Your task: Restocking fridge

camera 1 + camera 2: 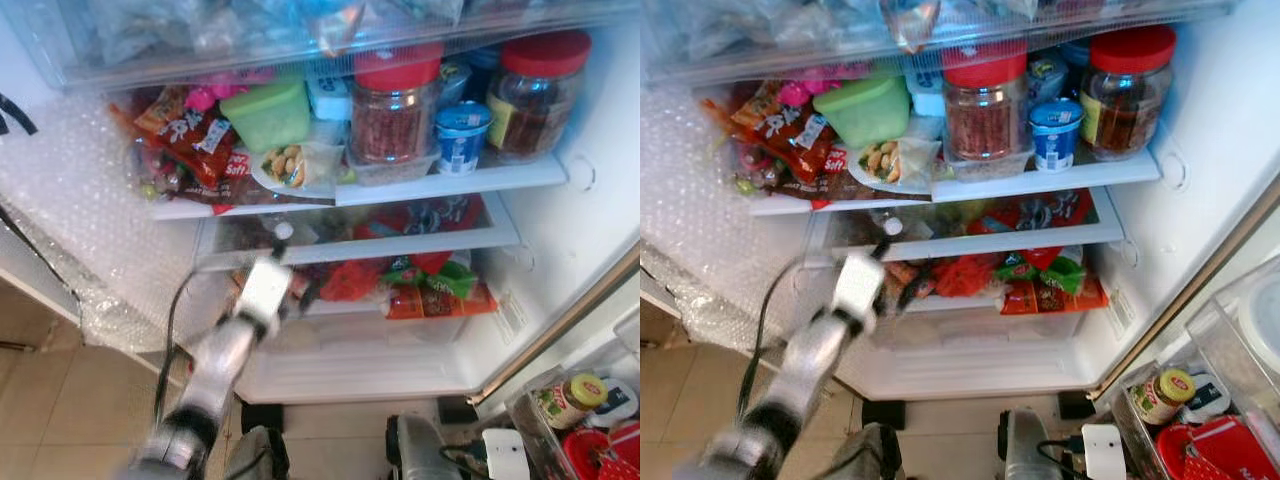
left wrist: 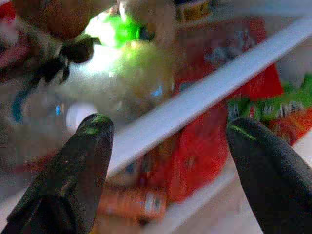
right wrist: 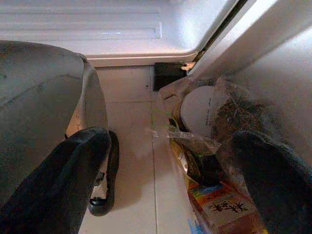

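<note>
Silver left arm before glossy red packets.

This is a home kitchen, seen in front of an open fridge packed with everyday food. On its upper shelf stand two red-lidded jars of dried goods, a green lidded tub, a small yogurt cup and red snack packets. The shelf below holds more red and green packets, above an empty white compartment. The floor is pale beige tile. Beside the fridge, a clear bin holds a yellow-capped jar and other groceries. Bubble wrap lines the fridge's left side.
</note>
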### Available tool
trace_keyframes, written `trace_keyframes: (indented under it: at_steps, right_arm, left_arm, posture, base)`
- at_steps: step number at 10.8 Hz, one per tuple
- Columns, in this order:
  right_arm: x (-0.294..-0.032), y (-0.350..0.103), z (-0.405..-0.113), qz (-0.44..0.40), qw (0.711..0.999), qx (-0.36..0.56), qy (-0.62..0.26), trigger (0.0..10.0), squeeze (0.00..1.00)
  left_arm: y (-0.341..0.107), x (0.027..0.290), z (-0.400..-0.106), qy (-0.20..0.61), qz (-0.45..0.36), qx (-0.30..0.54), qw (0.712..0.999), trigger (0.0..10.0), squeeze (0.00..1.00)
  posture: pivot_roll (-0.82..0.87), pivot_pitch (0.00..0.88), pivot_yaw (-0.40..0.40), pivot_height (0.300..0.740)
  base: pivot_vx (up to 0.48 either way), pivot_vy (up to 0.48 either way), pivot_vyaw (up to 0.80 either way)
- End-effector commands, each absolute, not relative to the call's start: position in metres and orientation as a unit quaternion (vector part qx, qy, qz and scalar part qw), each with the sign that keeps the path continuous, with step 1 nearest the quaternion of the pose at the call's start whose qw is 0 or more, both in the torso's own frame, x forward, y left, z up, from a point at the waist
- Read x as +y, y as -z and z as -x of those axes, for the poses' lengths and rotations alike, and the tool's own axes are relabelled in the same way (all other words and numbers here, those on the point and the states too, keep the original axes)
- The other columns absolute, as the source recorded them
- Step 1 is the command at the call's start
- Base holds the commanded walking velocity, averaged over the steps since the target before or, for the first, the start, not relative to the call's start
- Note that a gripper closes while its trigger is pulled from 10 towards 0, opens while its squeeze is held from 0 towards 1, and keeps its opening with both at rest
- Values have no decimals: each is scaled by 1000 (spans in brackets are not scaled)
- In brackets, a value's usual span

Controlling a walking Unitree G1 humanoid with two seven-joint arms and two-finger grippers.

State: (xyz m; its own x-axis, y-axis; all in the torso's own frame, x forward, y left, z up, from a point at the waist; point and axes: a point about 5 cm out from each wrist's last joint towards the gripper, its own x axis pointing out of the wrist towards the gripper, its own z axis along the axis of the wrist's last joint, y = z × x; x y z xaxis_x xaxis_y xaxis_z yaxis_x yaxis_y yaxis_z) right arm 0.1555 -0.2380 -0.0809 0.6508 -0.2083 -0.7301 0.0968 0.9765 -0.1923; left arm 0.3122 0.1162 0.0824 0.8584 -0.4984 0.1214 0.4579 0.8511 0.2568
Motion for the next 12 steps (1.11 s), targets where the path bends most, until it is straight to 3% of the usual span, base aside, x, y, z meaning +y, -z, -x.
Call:
trace_keyframes:
  at_steps: [1, 3, 4, 6, 9, 12]
  right_arm:
    - [-235, 85, -148, 63, 901, 420, 85, 10000, 0]
    - [-234, 85, -148, 62, 900, 422, 84, 10000, 0]
    - [-233, 86, -148, 63, 899, 427, 79, 10000, 0]
    - [-232, 87, -147, 61, 897, 432, 77, 10000, 0]
    - [-233, 87, -147, 67, 892, 444, 62, 10000, 0]
    - [-247, 85, -146, 87, 886, 453, 51, 10000, 0]
  left_arm:
    - [-71, 136, -303, 227, -119, -75, 964, 10000, 0]
    - [-47, 163, -292, 144, -99, -10, 984, 10000, 0]
    - [-20, 187, -284, 56, -78, 83, 992, 10000, 0]
    - [20, 213, -259, -48, -2, 230, 972, 10000, 0]
    - [65, 208, -210, -37, -38, 393, 918, 10000, 0]
    - [75, 200, -195, -76, 1, 423, 903, 10000, 0]
  posture:
    - [-135, 117, 139, 626]
    - [-123, 111, 137, 626]
    - [-130, 103, 136, 626]
    - [-138, 91, 137, 626]
    - [-152, 67, 90, 626]
    - [-160, 38, 47, 626]
  base:
    - [0, 0, 0]
    - [0, 0, 0]
    - [0, 0, 0]
    - [0, 0, 0]
    - [0, 0, 0]
    - [0, 0, 0]
